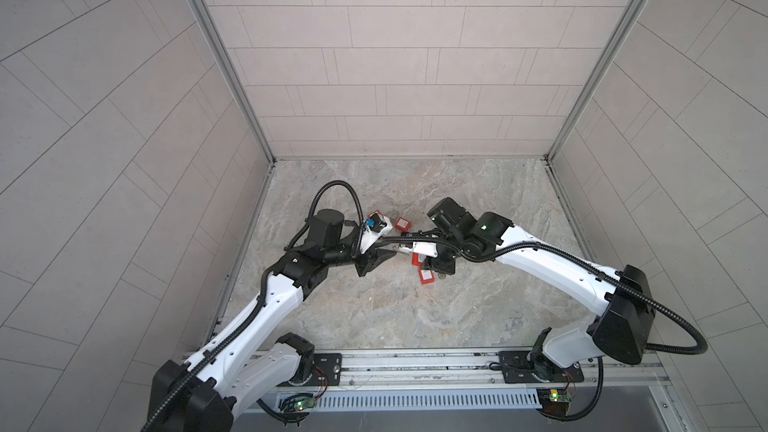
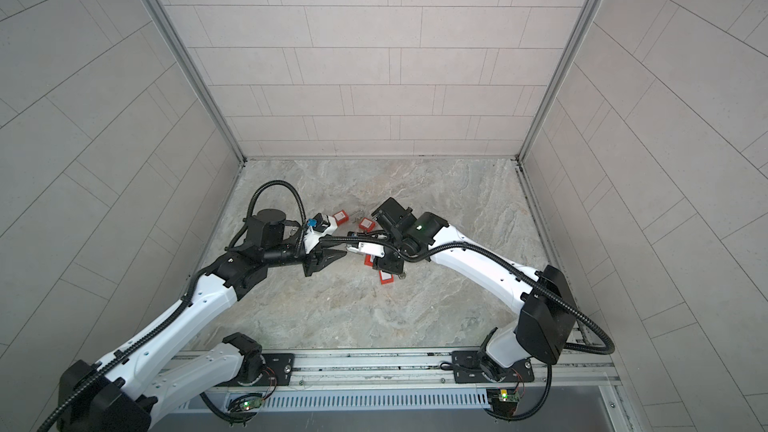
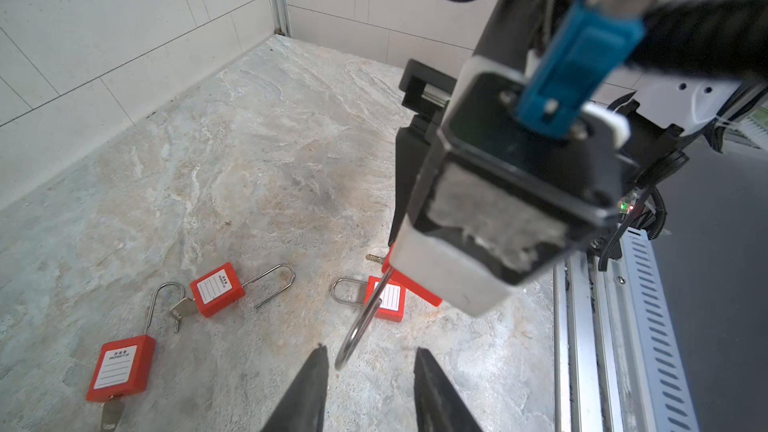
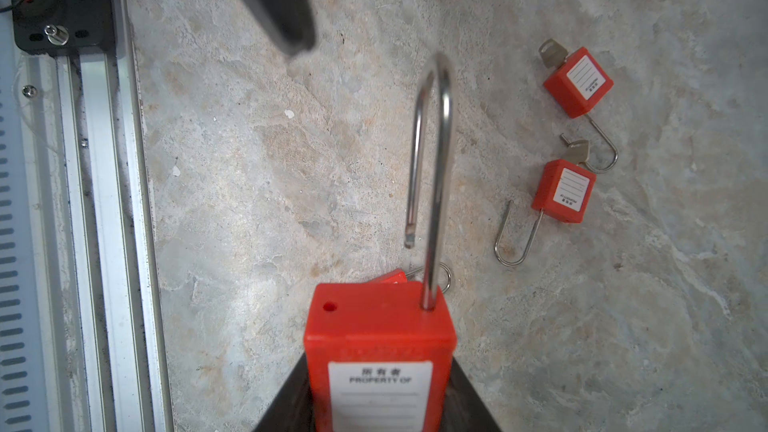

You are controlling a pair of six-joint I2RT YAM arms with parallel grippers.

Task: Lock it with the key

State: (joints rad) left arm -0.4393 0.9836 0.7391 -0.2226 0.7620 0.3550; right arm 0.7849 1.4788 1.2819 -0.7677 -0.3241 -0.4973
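**Right pincer** (image 4: pixel 378 398): clamped on the red body of padlock 1 (image 4: pixel 378 326). The label faces the wrist camera and the lock is held clear of the desk (image 4: pixel 257 184).

**Shackle** (image 4: pixel 434 168): points away from the right pincer. One leg is seated in the body and the free leg is out of its hole, so the lock is unlocked. The key end is hidden between the fingers.

**Left pincer** (image 3: pixel 370 350): spread, holding nothing, facing the right pincer. The shackle's bend lies at its tips, just beside one finger (image 3: pixel 311 380); whether they touch cannot be told.

**Padlock 2** (image 3: pixel 384 297): red, flat on the desk directly beneath padlock 1.

**Padlock 3** (image 4: pixel 577 83) and **padlock 4** (image 4: pixel 565 191): red, flat on the desk beyond both pincers, toward the back wall. Both shackles are open. Key 3 (image 4: pixel 550 54) and key 4 (image 4: pixel 577 151) sit in their bases. The hook of padlock 3 lies against key 4.
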